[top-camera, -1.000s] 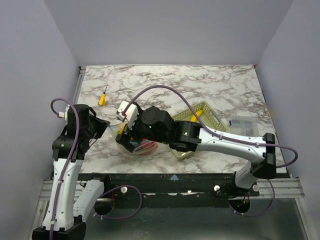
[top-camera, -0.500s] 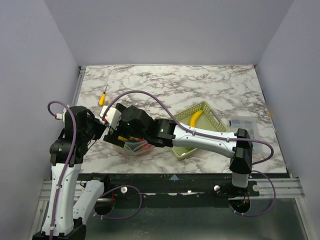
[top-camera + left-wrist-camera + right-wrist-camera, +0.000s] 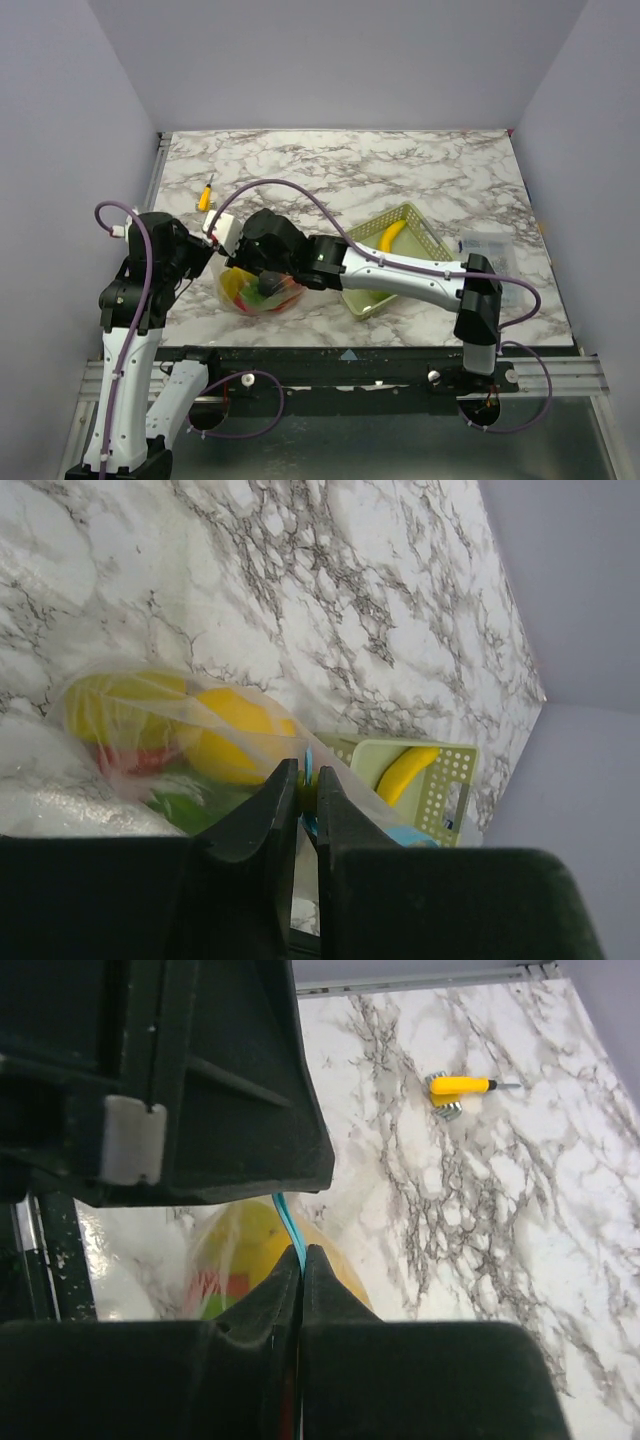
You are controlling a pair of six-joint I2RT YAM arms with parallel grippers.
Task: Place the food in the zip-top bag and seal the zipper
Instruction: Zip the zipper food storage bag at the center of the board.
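The clear zip-top bag (image 3: 256, 293) sits at the table's near left with the food (image 3: 250, 290) inside: yellow (image 3: 235, 732), yellow-green (image 3: 118, 702), red and green pieces. One more piece, a yellow banana (image 3: 392, 235), lies in the mesh basket (image 3: 420, 243). My left gripper (image 3: 308, 773) is shut on the light-blue zipper (image 3: 308, 758) at the bag's mouth. My right gripper (image 3: 301, 1251) is shut on the same zipper (image 3: 287, 1220), right beside the left gripper's black body (image 3: 200, 1080). In the top view both wrists meet over the bag's left end.
A small yellow-handled tool (image 3: 205, 195) lies at the far left of the marble table (image 3: 400, 170). A flat clear packet (image 3: 485, 245) lies right of the basket. Grey walls close in both sides and the back.
My right arm swung left along the bag's mouth to the left gripper, and its jaws went from wide open to shut on the zipper. The left arm stayed put.
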